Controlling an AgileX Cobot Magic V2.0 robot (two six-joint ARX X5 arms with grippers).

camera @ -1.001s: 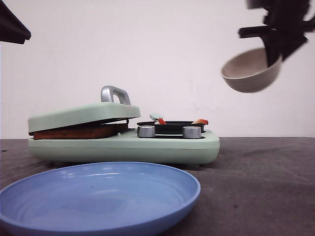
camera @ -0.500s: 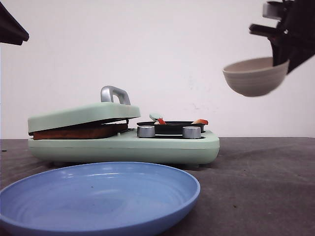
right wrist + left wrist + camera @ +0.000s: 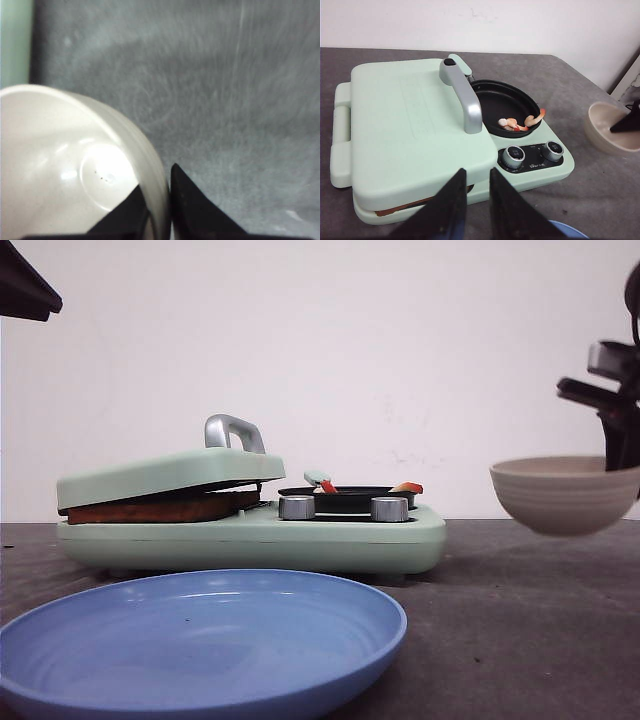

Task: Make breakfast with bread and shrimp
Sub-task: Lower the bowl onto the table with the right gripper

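The bread point(image 3: 150, 508) lies under the shut pale green lid point(image 3: 170, 475) of the breakfast maker, with only a brown edge point(image 3: 405, 207) showing. Shrimp point(image 3: 520, 122) sit in the black round pan point(image 3: 505, 102) beside the lid; a few tips point(image 3: 407, 487) poke over its rim. My right gripper point(image 3: 159, 187) is shut on the rim of an empty beige bowl point(image 3: 75, 165). It holds the bowl point(image 3: 565, 495) level, low over the table, right of the appliance. My left gripper point(image 3: 476, 172) hangs above the appliance's front edge, jaws close together with nothing between them.
A blue plate point(image 3: 200, 640) lies on the dark table in front of the breakfast maker. Two silver knobs point(image 3: 512, 156) face forward below the pan. A grey handle point(image 3: 465, 97) rises from the lid. A white wall stands behind.
My right gripper has carried the bowl down and to the right, from high above the table to just over it, and the bowl has gone from tilted to level. The left arm is still.
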